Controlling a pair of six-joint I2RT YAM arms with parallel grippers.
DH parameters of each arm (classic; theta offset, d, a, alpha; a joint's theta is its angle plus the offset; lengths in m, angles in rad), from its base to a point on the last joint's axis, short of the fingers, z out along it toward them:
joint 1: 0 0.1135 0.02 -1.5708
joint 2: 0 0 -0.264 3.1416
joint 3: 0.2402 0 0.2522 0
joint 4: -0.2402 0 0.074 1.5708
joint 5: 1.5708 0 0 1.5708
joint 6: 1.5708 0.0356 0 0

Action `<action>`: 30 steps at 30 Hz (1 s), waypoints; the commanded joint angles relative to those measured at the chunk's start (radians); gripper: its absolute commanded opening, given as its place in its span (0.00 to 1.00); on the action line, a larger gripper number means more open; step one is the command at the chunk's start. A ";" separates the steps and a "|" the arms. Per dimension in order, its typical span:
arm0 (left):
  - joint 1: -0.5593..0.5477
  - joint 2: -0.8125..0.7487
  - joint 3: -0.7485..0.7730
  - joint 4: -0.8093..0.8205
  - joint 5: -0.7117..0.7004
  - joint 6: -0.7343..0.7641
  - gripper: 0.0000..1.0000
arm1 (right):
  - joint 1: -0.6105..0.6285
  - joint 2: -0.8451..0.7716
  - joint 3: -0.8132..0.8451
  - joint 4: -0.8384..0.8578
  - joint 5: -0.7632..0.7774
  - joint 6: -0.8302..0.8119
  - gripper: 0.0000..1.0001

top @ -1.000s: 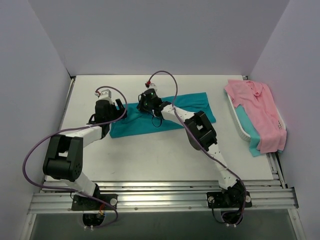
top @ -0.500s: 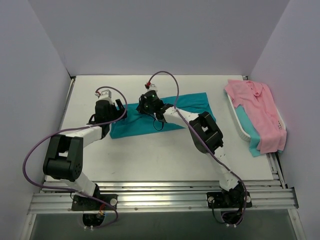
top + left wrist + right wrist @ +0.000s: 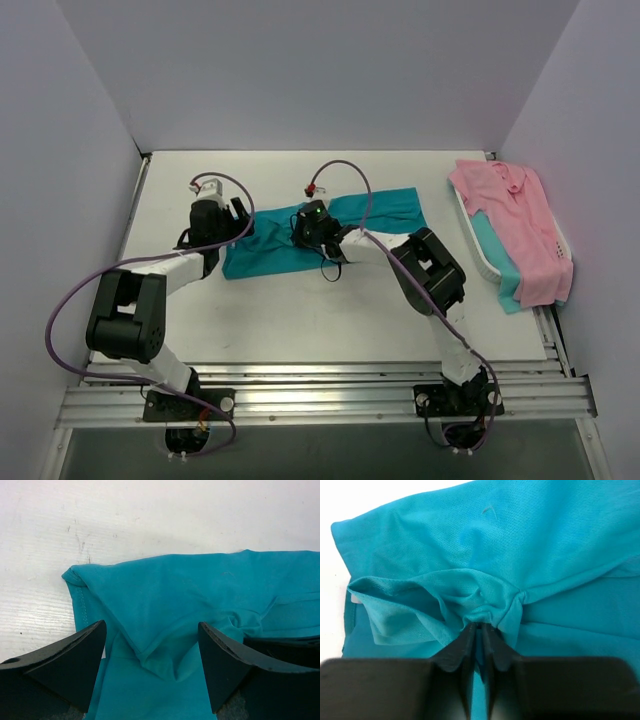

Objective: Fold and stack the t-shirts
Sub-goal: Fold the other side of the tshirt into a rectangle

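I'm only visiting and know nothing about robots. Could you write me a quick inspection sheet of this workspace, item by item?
Surface: white table, with faint scuffs in the left wrist view.
Job's things: teal t-shirt lies rumpled mid-table; pink collared shirt is draped over another teal shirt on a white tray at the right.
Clutter: nothing seen.
Grippers: left gripper open, fingers either side of the teal t-shirt's left end; right gripper shut, pinching a fold of it.
Cables: purple cables loop off both arms; the right one arches over the teal t-shirt.
Surroundings: pale walls on three sides; metal rail at the near edge.
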 commanded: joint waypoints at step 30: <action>-0.054 -0.189 -0.040 -0.150 -0.099 -0.128 0.78 | 0.129 -0.526 -0.385 -0.123 0.504 0.021 0.68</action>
